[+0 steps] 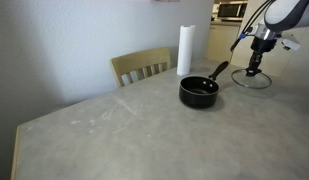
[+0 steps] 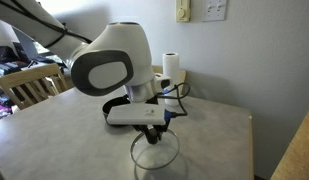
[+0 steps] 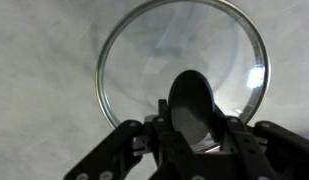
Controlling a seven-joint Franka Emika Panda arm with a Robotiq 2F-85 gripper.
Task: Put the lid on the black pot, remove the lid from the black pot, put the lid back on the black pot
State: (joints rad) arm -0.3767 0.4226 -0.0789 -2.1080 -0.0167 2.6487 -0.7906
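The lid [image 1: 251,81] is clear glass with a metal rim and is held above the table to the right of the black pot [image 1: 199,92]. The pot is uncovered, with its long handle angled up towards the lid. My gripper [image 1: 255,70] stands straight over the lid with its fingers closed on the black centre knob. In the wrist view the table shows on both sides of the lid [image 3: 134,60] and the knob sits between the fingers of my gripper [image 3: 197,125]. In an exterior view the lid [image 2: 154,153] is below my gripper [image 2: 152,136], and the arm hides most of the pot.
A white paper-towel roll [image 1: 185,50] stands behind the pot and also shows in an exterior view [image 2: 172,67]. A wooden chair [image 1: 142,67] is at the table's far edge. The grey table [image 1: 114,130] stretches towards the camera.
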